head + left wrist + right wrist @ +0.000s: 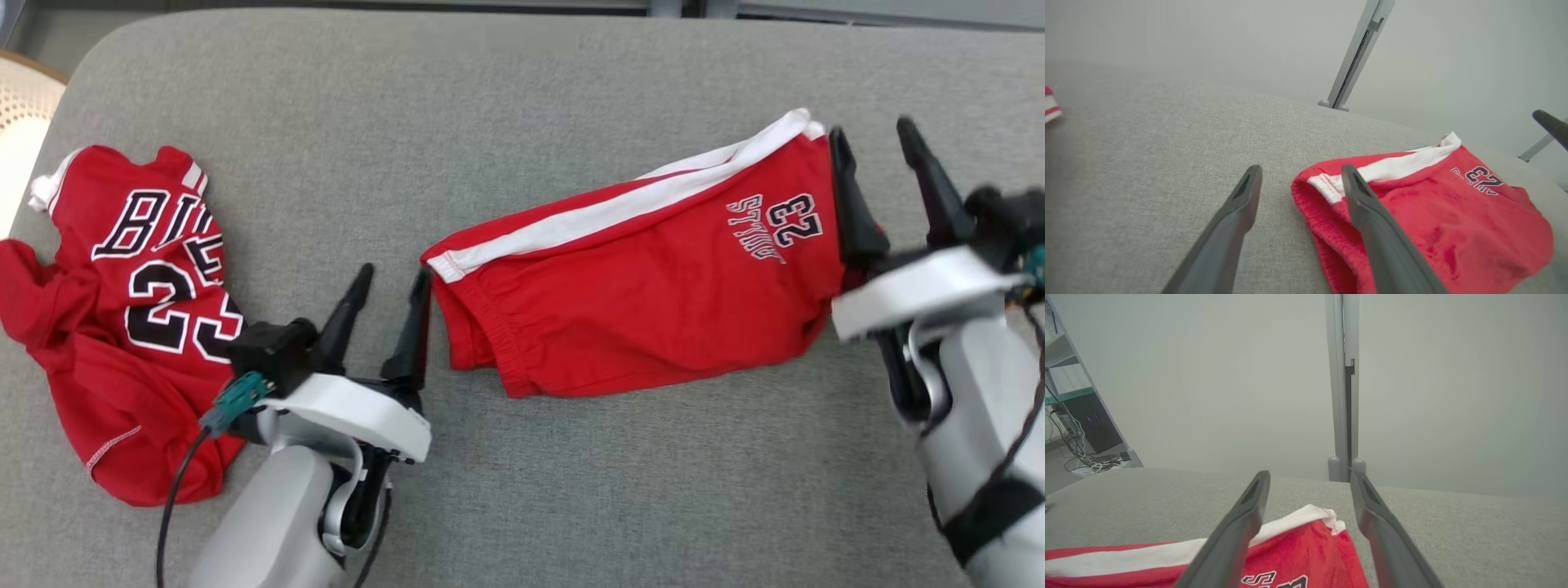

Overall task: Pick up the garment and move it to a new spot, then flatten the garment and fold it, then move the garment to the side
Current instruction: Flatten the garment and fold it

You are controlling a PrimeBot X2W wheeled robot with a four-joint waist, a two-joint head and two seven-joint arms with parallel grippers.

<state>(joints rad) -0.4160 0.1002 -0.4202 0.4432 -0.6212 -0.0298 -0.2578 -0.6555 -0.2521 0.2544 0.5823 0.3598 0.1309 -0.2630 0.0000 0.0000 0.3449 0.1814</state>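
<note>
1. Nearest us, our left claw [394, 282] stands wide open and holds nothing, its fingers just beside the gathered end of the red shorts [653, 302].
2. Our right claw [872, 139] is spread wide too and empty, at the shorts' printed end.
3. The shorts lie folded on the grey worktop [490, 122], right of centre.
4. A crumpled red jersey [139, 327] lies well apart, at the left.
5. Past the far edge stands a grey post [1342, 396].

The right gripper [1309, 475] has its fingers spread wide. Red shorts [1310, 547] lie on the grey pad [1474, 531], their white-trimmed corner under the gap. A grey post [1341, 375] rises behind, and cables [1081, 457] lie at far left.
</note>
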